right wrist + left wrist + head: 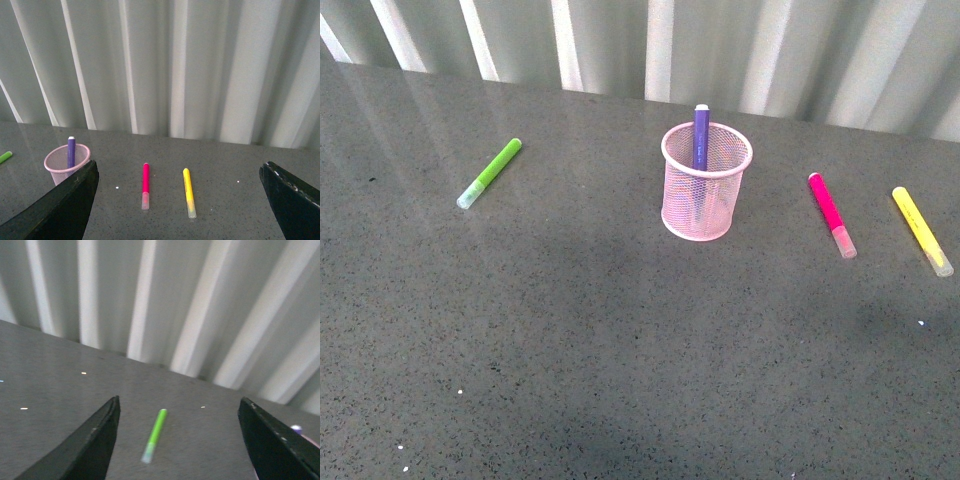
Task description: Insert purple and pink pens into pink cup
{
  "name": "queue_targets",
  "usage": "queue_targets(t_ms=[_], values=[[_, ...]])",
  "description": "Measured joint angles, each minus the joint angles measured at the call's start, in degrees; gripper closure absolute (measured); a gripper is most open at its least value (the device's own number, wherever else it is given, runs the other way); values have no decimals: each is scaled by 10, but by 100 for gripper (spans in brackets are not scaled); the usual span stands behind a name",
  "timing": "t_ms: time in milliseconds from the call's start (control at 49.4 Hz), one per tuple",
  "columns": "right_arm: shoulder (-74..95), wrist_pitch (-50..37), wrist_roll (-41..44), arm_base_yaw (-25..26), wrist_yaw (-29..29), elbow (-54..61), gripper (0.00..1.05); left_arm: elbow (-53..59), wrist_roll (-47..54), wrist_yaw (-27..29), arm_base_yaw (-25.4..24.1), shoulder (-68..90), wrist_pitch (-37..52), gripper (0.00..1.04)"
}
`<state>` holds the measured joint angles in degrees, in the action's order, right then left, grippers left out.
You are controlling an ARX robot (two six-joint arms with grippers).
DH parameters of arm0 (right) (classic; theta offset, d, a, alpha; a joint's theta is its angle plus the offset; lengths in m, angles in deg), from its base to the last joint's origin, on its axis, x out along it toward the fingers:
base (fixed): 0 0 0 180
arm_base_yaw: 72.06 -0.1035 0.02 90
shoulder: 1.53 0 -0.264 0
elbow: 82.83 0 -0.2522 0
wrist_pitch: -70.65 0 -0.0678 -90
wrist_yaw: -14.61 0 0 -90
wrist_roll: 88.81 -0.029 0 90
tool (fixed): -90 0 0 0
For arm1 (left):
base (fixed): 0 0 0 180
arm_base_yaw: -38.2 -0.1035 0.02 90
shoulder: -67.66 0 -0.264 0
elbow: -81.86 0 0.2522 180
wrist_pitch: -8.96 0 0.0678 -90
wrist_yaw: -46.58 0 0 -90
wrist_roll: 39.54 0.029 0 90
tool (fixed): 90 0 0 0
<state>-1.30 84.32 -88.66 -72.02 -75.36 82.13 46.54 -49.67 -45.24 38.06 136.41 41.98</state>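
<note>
The pink pen (831, 213) is in neither tool: the left tool (179, 400) and the right tool (180, 164) both stand wide apart, empty. It lies flat on the grey speckled table (570, 330), well apart to the right of the pink cup (724, 203), with its clear cap toward the robot. The purple pen (701, 138) stands almost upright inside this round wire-mesh cup, its end above the rim. Behind is a pale ribbed wall (620, 40).
</note>
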Motion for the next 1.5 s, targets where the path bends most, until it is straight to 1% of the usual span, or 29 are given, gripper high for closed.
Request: queue_targets(t_ms=[20,61,81,223,263,364,709,810,1134,1498], values=[[0,0,0,0,0,0,7,7,13,6,0,-5,2,32],[0,0,0,0,0,0,7,34,44,16,0,-25,6,41],[0,0,0,0,0,0,7,38,46,16,0,-29,6,43],[0,0,0,0,0,0,7,83,82,17,2,-75,6,68],[0,0,0,0,0,0,7,99,88,17,2,-95,3,79],[0,0,0,0,0,0,7,127,91,19,2,-138,-11,101],[0,0,0,0,0,0,7,179,97,18,2,-266,-87,101],[0,0,0,0,0,0,7,202,97,18,2,-277,-70,101],[0,0,0,0,0,0,7,203,97,18,2,-407,-190,101],[0,0,0,0,0,0,7,204,97,18,2,-508,-286,101]])
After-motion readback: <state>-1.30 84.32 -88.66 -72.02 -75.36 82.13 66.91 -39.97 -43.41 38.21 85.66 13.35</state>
